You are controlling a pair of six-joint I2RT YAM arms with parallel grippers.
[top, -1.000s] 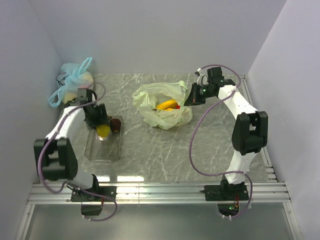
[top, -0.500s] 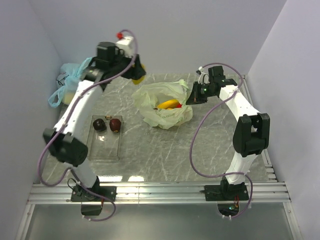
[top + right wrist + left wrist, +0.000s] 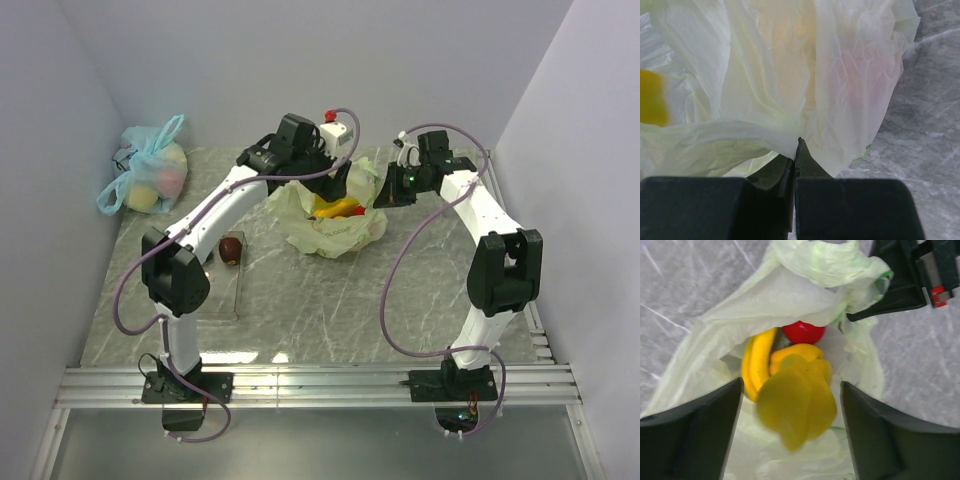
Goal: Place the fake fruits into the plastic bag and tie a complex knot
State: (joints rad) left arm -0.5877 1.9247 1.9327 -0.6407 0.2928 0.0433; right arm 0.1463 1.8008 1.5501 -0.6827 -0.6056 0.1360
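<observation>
The left gripper [image 3: 791, 384] hangs above the thin pale green plastic bag [image 3: 330, 232] on the grey marble table [image 3: 400, 300], fingers released. A blurred lumpy yellow plastic fruit [image 3: 795, 410] is between them, touching neither. The right gripper [image 3: 797, 150] is clenched on the bag rim.

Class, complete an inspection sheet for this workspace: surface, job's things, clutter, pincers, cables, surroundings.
Surface: grey marbled table, flat.
Job's things: plastic bag open at centre back, banana bunch and red apple inside; yellow lumpy fruit blurred over its mouth; dark red-brown piece in the clear tray.
Clutter: knotted light blue bag, back left.
Pincers: left pincer open above the bag; right pincer shut on the bag's rim.
Cables: purple cables loop along both arms.
Surroundings: plain pale walls; metal rail at near edge.
</observation>
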